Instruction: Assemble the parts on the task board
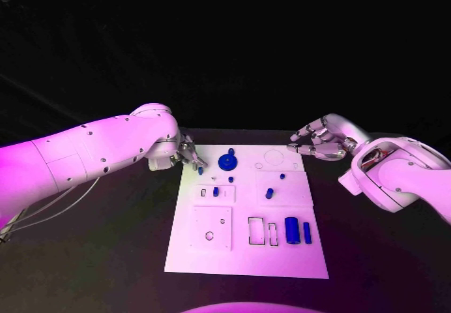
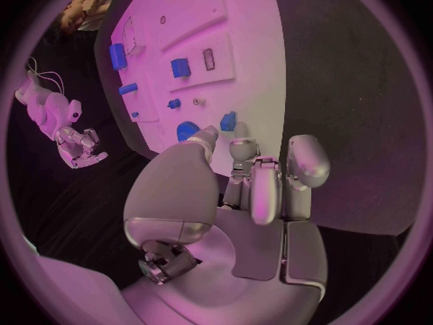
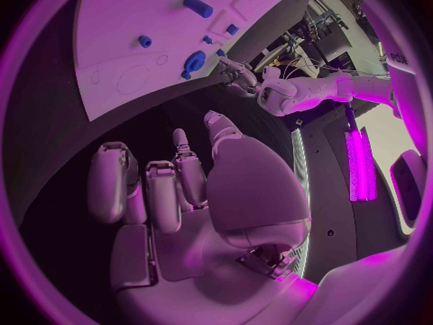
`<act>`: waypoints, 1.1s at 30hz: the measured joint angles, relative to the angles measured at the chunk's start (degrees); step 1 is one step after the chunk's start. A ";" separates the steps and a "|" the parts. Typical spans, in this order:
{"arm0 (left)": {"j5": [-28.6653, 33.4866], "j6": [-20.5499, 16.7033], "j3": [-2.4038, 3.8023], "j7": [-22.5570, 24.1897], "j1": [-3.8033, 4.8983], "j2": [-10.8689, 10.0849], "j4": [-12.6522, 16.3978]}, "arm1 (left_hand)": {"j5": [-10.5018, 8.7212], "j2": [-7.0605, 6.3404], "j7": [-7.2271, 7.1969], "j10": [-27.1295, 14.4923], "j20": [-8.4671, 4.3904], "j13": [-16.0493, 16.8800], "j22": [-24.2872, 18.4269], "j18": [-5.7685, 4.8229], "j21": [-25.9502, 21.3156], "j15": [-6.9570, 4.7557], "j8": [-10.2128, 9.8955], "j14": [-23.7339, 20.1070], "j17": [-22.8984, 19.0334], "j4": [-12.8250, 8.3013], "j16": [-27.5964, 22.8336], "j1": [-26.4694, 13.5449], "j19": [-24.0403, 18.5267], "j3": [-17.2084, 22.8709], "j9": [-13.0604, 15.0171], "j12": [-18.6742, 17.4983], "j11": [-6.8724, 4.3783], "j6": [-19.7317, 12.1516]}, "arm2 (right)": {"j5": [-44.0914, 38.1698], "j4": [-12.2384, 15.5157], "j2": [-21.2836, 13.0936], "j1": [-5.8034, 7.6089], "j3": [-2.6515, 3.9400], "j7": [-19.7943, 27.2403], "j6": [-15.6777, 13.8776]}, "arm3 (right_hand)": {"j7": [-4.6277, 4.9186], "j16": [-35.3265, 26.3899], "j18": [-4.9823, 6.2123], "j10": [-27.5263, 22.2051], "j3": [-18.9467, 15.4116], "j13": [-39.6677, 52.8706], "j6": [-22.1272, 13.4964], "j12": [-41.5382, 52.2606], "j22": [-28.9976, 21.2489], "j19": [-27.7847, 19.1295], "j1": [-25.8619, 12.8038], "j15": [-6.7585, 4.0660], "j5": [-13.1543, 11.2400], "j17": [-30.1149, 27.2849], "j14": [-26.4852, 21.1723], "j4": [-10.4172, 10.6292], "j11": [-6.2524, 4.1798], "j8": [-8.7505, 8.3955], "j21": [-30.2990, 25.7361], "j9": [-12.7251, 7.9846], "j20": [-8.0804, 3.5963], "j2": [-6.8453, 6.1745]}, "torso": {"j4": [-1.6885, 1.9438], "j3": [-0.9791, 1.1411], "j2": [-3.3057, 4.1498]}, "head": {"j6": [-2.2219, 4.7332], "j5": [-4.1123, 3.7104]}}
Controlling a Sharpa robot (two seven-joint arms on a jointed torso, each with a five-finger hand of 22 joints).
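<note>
The white task board lies in the middle of the black table. Several blue parts stand on it: a round knobbed disc near the far edge, small pegs, and two cylinders side by side on the right. My left hand hovers at the board's far left corner, holding nothing, its fingertips just short of a small blue piece beside the disc. My right hand hangs off the far right corner, fingers loosely bent and holding nothing.
Black table surrounds the board on all sides. The board carries raised square plates and outlined slots. A drawn circle marks its far right corner. The right wrist view shows my left hand over the board's edge.
</note>
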 measured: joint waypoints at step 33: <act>0.62 1.12 -0.10 -0.01 0.00 0.23 -0.24 | 0.28 -0.02 -0.62 0.61 -0.41 0.12 0.93 0.00 0.42 -0.40 0.75 0.00 -0.01 -0.25 0.00 4.65 0.41 3.11 -1.07 0.64 -0.61 0.61 | 0.02 -0.06 0.16 -0.01 0.00 0.02 0.00 | 0.00 0.00 0.00 0.00 0.00 -0.02 0.00 0.00 -0.02 0.00 0.01 0.00 0.00 0.04 0.00 0.00 0.00 0.00 0.00 0.05 0.00 -0.01 | -0.01 0.04 -0.03 | -0.38 -0.05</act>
